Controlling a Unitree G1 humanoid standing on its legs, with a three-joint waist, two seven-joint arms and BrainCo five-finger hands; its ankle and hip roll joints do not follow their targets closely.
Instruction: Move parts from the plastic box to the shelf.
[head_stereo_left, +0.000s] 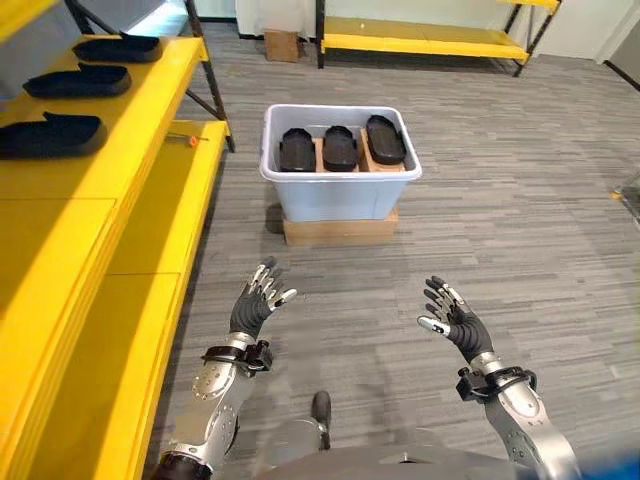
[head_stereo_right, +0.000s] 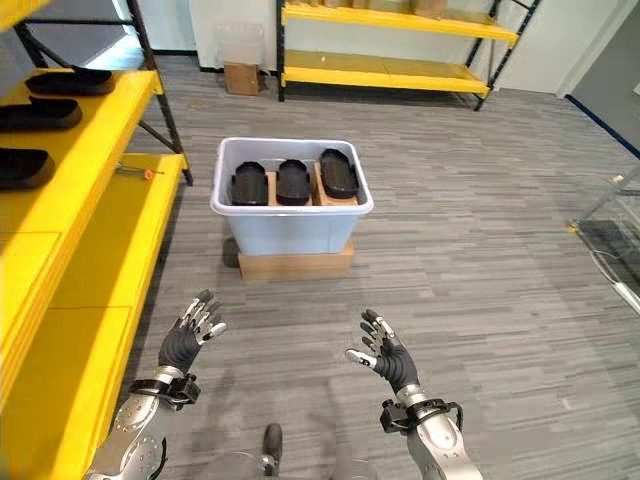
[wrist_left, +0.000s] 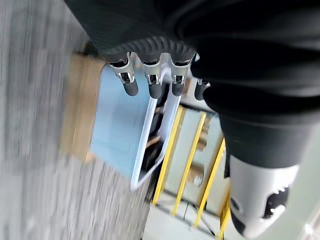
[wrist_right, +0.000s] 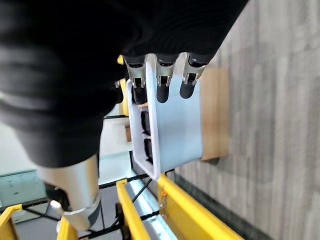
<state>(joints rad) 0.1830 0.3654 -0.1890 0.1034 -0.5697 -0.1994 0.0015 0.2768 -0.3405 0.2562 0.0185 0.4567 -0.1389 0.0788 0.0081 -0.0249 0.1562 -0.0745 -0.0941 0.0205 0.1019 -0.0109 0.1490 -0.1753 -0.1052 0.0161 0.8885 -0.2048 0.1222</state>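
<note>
A pale blue plastic box (head_stereo_left: 340, 190) stands on a flat cardboard box (head_stereo_left: 340, 229) on the floor ahead. Three black oblong parts (head_stereo_left: 339, 147) lie side by side inside it on brown card. Three more black parts (head_stereo_left: 50, 135) rest on a middle level of the yellow shelf (head_stereo_left: 120, 160) at my left. My left hand (head_stereo_left: 256, 300) and right hand (head_stereo_left: 452, 315) hover open and empty above the floor, well short of the box, palms turned toward each other. Both wrist views look past straight fingers (wrist_left: 152, 85) at the box (wrist_right: 175, 135).
The yellow shelf's lower level (head_stereo_left: 150, 300) runs along my left side, with a small orange-handled tool (head_stereo_left: 185, 138) at its far end. Another yellow rack (head_stereo_left: 420, 40) and a small cardboard box (head_stereo_left: 282, 44) stand by the far wall. Grey plank floor (head_stereo_left: 500, 220) surrounds the box.
</note>
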